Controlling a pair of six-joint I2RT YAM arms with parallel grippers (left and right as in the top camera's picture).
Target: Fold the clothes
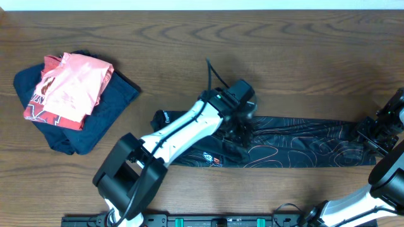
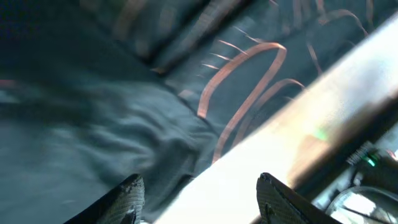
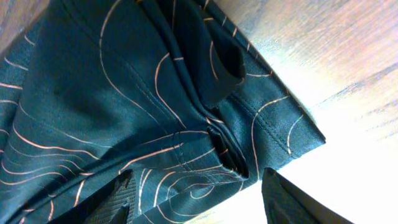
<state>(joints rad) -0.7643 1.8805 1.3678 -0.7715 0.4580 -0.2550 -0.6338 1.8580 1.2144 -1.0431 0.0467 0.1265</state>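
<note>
Pile on the far left first: a salmon-pink shirt [image 1: 69,85] sitting on a navy-blue garment [image 1: 110,101], well apart from anything I'm working on, so no worries there.

Moving right, the left gripper [image 1: 238,129] is out over the middle of the black contour-print garment [image 1: 297,148], which lies as a long narrow strip across the centre and right of the wooden table [image 1: 303,50]. On the left wrist cam the fingers [image 2: 132,198] are spread with cloth and a bit of tabletop between them, nothing pinched as far as I can tell. That view is badly smeared though, so I can't say whether the tips are touching the fabric or just above it.

Far right, the right gripper [image 1: 367,131] sits at the strip's end. Its cam shows the jaws spread wide over the corner, holding nothing, with a bunched fold of layers just beside it.

What worries me:
- This fabric looks thin and slippery, and the strip is several layers. If either gripper catches only the top layer, I reckon the fold peels open as soon as I lift.
- If one arm pulls harder than the other, the strip likely skews or drags.
- The left arm hides the middle from overhead, so I'd be closing half blind there.
</note>
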